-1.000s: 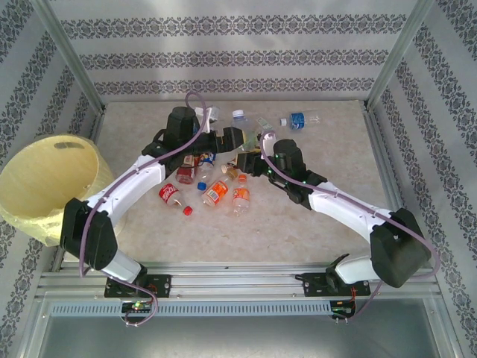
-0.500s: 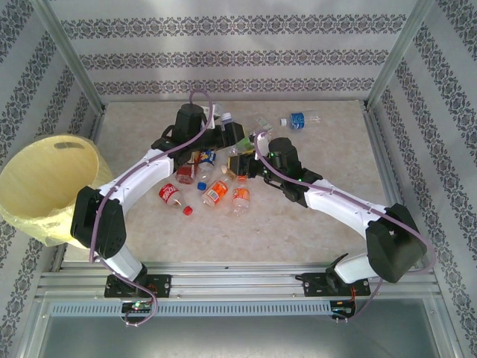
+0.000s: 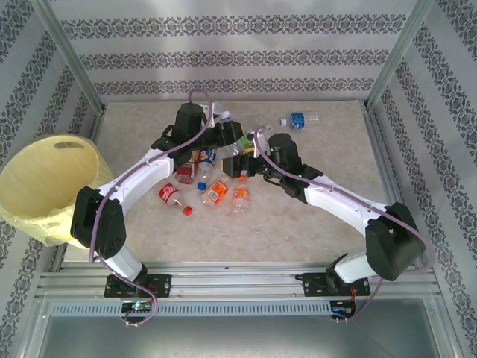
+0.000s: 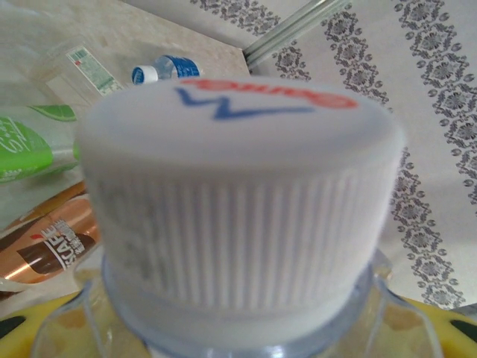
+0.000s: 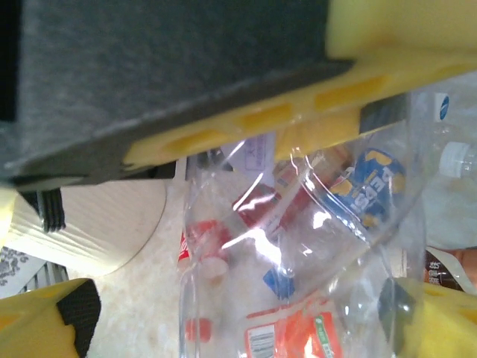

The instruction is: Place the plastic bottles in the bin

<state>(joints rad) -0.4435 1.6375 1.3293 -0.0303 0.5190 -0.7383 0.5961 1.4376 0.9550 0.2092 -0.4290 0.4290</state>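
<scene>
Above the bench's far middle, a clear plastic white-capped bottle is pinched by the left gripper; the right gripper is spread around it. A hand-over is judged; it must next be carried to the round pale-yellow bin beside the left edge.

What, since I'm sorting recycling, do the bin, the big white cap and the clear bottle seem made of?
The bin: pale-yellow plastic, likely, semi-translucent; smooth thin wall, moulded handle slot. The white cap: matte moulded plastic, with ribbed sides and printed top. The clear bottle: thin glossy plastic, probably; see-through, with bright creased highlights.
</scene>
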